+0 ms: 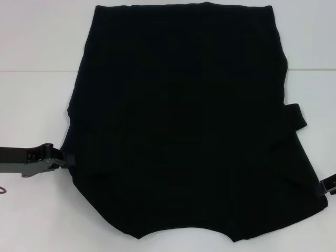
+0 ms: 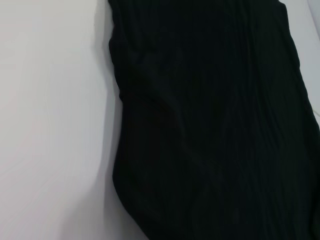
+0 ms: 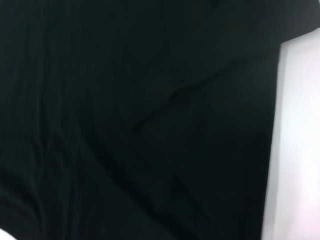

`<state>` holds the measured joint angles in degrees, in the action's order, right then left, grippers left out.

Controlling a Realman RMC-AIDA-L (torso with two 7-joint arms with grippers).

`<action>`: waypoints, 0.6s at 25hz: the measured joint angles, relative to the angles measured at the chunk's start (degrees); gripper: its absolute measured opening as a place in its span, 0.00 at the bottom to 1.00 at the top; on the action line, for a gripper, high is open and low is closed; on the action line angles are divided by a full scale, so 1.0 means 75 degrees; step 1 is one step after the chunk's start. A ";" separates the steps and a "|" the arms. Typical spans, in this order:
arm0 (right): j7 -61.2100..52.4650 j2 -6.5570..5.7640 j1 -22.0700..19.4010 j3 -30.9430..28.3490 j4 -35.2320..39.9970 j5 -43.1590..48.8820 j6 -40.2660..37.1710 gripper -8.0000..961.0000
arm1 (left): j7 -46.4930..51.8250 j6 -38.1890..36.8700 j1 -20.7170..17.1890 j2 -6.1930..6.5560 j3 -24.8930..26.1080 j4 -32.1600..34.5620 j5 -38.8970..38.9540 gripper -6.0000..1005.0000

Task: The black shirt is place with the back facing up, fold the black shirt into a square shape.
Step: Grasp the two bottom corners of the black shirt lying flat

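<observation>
The black shirt [image 1: 184, 126] lies spread across the white table, plain side up, no lettering showing. Its near edge curves between two outer corners. My left gripper [image 1: 67, 157] meets the shirt's left corner, and the cloth draws to a point there. At the right corner, my right gripper [image 1: 326, 187] is partly cut off by the picture's edge, with the cloth lying by its open fingers. A folded flap [image 1: 295, 116] sticks out on the right side. Both wrist views show only black shirt cloth [image 2: 210, 125] [image 3: 140, 120] next to bare table.
The white table [image 1: 37, 105] surrounds the shirt on the left, right and near sides. A seam or table edge line [image 1: 31, 70] crosses at the back. A small cable loop [image 1: 3, 188] shows at the far left.
</observation>
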<state>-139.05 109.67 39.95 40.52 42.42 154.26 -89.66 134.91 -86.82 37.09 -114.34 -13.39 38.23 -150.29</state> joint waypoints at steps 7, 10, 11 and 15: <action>0.0001 0.0028 -0.0007 0.0158 -0.0057 0.0011 0.0093 0.51 | 0.0015 -0.0002 0.0000 0.0000 0.0017 0.0000 0.0000 0.06; 0.0001 0.0029 -0.0006 0.0230 -0.0079 0.0011 0.0125 0.51 | 0.0034 -0.0003 0.0000 0.0000 0.0016 0.0000 0.0000 0.06; 0.0001 0.0032 -0.0004 0.0245 -0.0081 0.0011 0.0154 0.51 | 0.0043 -0.0002 0.0001 0.0000 0.0009 0.0000 0.0000 0.06; 0.0000 0.0085 0.0003 0.0316 -0.0090 0.0011 0.0251 0.51 | 0.0065 0.0012 0.0000 0.0000 -0.0005 0.0000 -0.0001 0.06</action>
<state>-139.04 110.31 39.97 42.89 41.74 154.34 -87.78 135.40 -86.73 37.09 -114.34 -13.43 38.23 -150.29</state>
